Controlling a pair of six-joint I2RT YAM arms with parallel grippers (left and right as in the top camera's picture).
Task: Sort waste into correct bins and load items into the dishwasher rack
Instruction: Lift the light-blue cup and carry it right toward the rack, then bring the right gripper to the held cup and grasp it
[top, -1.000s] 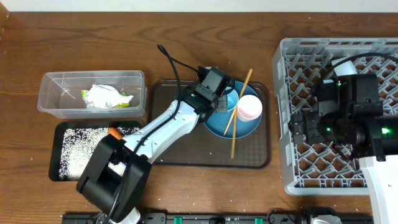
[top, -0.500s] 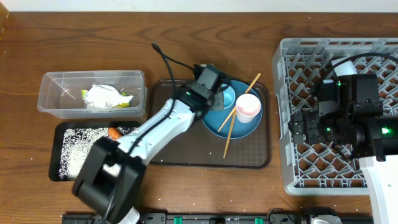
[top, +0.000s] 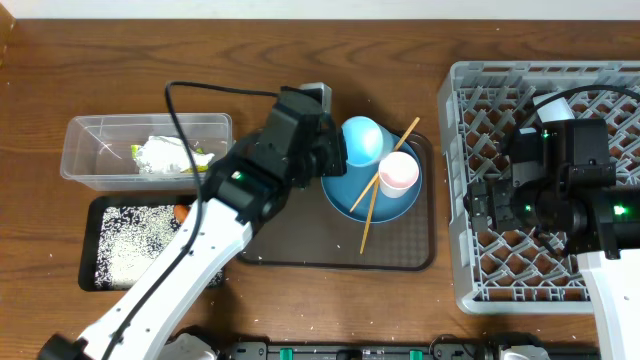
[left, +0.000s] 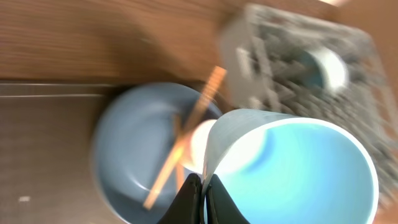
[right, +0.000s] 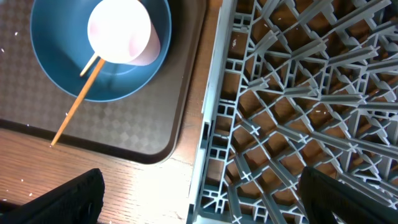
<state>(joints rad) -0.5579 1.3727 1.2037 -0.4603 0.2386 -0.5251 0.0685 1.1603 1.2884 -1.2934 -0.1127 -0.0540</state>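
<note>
In clear tub (top: 95, 150), wrapper (top: 165, 155), black tray (top: 86, 245), apparently rice (top: 125, 245), carrot (top: 182, 212)

At the desk's (top: 300, 60) left edge we find the tub (top: 80, 165), the wrapper (top: 168, 155) in it. Just before it the shallow tray (top: 88, 250) holds rice (top: 125, 250) and the carrot (top: 182, 212). Mid-desk, the serving tray (top: 300, 245) carries the plate (top: 345, 195), with a cup (top: 398, 173) and chopsticks (top: 372, 205) on it and a second cup (top: 362, 138) above its rear rim. The rack (top: 470, 270) fills the right edge.
</note>
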